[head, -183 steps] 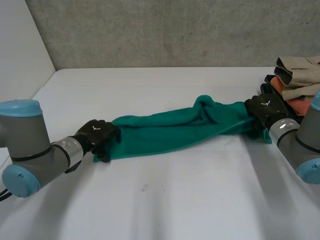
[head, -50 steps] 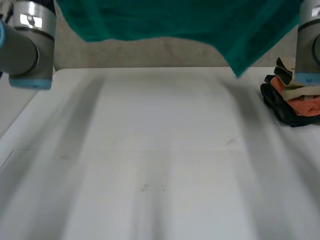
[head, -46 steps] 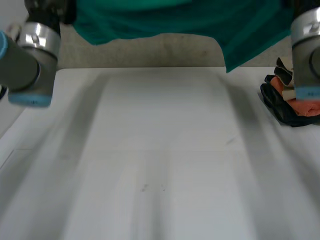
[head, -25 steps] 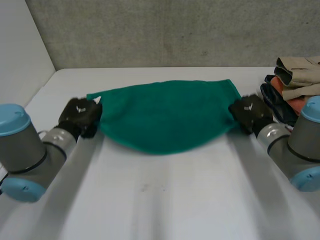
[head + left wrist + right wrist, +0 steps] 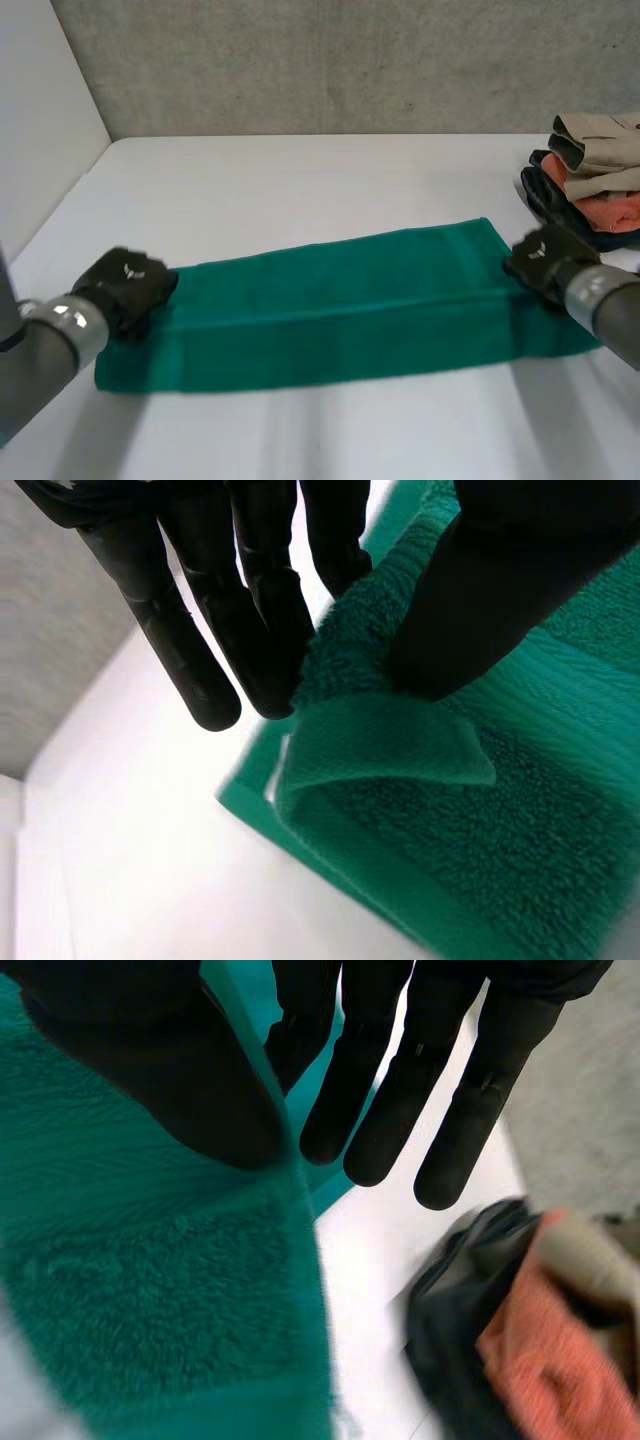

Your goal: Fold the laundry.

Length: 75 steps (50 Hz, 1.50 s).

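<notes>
The left robot hand pinches one short end of the green towel between its thumb and its fingers. In the left wrist view the held corner is raised and curls over the layer under it. The right robot hand grasps the opposite short end, with the thumb on top of the cloth and straight fingers on the other side of its border.

The towel is held stretched as a long band over the desk, nearer to the front edge than to the back edge. A line runs along its length, and I judge this to be the edge of a folded-over layer that does not reach the long border.

Several things can go wrong from here. If the left robot hand opens with the corner curled like this, the flap can fall crooked and leave a dog-ear. The terry loops can catch on the fingers, so a quick pull-back would drag the towel and shift the layers. The pile of folded clothes at the right edge of the desk is close to the right robot hand, and a wide withdrawal may knock it.
</notes>
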Each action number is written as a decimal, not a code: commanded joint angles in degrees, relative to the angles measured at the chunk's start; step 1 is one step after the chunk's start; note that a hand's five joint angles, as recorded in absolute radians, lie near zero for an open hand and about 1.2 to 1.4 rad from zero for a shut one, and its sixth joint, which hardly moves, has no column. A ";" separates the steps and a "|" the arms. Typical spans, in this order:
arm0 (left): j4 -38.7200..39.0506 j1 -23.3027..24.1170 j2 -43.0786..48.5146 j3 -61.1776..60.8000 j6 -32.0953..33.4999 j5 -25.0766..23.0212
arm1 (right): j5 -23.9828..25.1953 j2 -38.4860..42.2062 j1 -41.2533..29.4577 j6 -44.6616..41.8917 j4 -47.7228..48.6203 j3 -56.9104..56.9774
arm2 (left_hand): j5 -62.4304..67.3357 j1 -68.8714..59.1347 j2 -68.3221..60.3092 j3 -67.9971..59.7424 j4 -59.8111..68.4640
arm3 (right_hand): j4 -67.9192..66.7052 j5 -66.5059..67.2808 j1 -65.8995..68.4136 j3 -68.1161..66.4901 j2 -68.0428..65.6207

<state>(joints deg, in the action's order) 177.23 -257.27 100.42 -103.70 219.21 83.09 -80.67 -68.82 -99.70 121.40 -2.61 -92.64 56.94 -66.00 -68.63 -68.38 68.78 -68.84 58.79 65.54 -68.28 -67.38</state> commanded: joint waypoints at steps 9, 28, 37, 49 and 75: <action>7.17 2.12 14.10 11.23 -7.66 10.34 | 3.06 21.35 -6.91 2.70 22.21 19.76 | 13.06 -14.00 -11.37 -11.62 11.22 | -11.16 11.21 14.46 -11.72 -12.62; 9.54 3.44 20.26 18.71 -8.18 13.59 | -0.80 36.05 -9.99 9.63 23.09 38.93 | -56.94 56.00 58.63 58.38 -58.78 | 58.84 -58.79 -55.54 58.28 57.38; 9.37 3.44 13.41 17.57 -11.87 14.38 | -1.07 21.29 -8.33 25.99 16.95 30.69 | -56.94 56.00 58.63 58.38 -58.78 | 58.84 -58.79 -55.54 58.28 57.38; 9.72 3.61 6.37 11.77 -13.28 11.05 | 8.77 8.97 0.90 27.49 -1.95 15.30 | -56.94 56.00 58.63 58.38 -58.78 | 54.74 -54.69 -51.44 54.18 53.28; 11.56 3.79 6.90 6.93 -13.81 8.49 | 11.94 17.06 10.22 17.21 12.01 6.68 | -56.94 56.00 58.63 58.38 -58.78 | -11.16 11.21 14.46 -11.72 -12.62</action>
<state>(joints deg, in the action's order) 188.34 -253.65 107.30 -96.63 205.41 91.47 -67.59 -53.62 -89.84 139.07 4.12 -86.64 2.71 -10.78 -11.87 -12.30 11.64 -47.94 37.92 48.08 -47.92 -49.60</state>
